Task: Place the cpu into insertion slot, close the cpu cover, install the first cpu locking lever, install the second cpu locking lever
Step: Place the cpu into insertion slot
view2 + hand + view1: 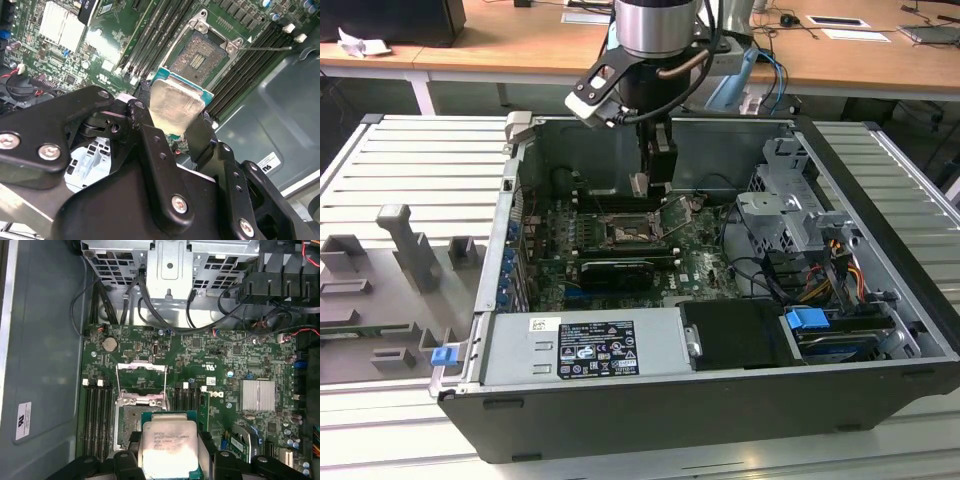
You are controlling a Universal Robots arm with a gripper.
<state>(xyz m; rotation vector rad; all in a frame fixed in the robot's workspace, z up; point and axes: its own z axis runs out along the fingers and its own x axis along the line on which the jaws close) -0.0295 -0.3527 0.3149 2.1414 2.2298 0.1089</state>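
The gripper (172,125) hangs over the green motherboard (225,355) with its fingers (200,137) clamped on the cpu (175,102), held in the air near the bare insertion slot (200,55), whose cpu cover (141,374) stands flipped open.

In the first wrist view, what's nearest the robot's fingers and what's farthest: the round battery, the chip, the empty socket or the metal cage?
1. The cpu, clamped between the gripper's fingers.
2. The insertion slot, partly showing beside the cpu.
3. The round battery, on the green board past the slot.
4. The metal cage, beyond the board's far edge.
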